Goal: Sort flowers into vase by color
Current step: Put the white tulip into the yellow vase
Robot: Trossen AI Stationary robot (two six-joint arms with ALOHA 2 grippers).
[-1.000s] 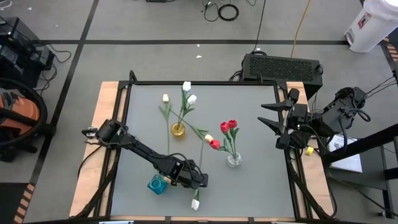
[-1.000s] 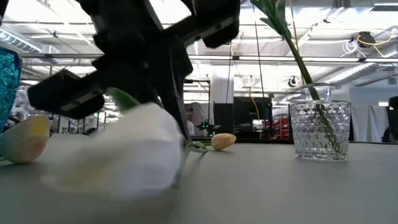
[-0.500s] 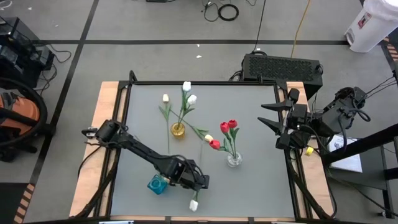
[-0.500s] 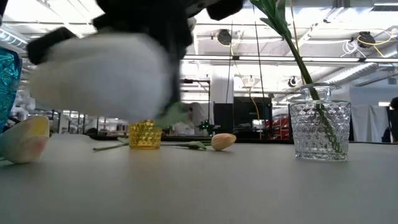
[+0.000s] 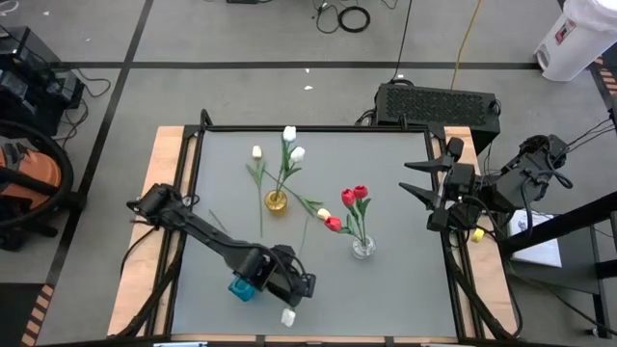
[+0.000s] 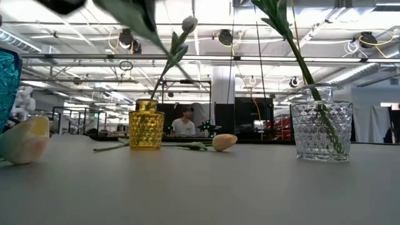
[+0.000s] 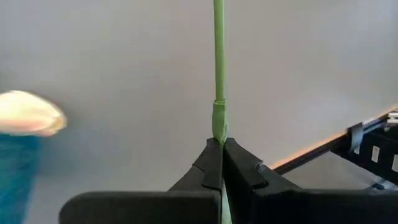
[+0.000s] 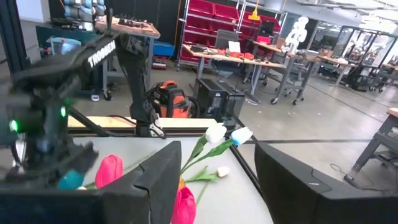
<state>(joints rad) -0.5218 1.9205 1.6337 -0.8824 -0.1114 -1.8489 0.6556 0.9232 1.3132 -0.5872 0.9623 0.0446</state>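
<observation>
Grey rectangular surface (image 5: 386,280).
Left gripper (image 5: 301,286), near the front edge: clamped on the thin green stem (image 7: 218,74) of a white-headed artificial tulip (image 5: 287,316), now lifted clear off the surface — pickup done, delivery pending.
Right gripper (image 5: 416,179): parked at the right edge, half open, empty.
Teal glass vase (image 5: 242,286): beside the left gripper.

The worktop (image 5: 386,193) is matt grey with bare wood edging (image 5: 164,183), and the clear vase (image 6: 322,128) is faceted, glossy glass.

Grey table (image 5: 405,270), gold faceted vase (image 6: 146,125), clear cut-glass vase (image 6: 321,131), teal vase (image 5: 242,287), red tulips (image 5: 354,196), white tulips (image 5: 292,144)
</observation>
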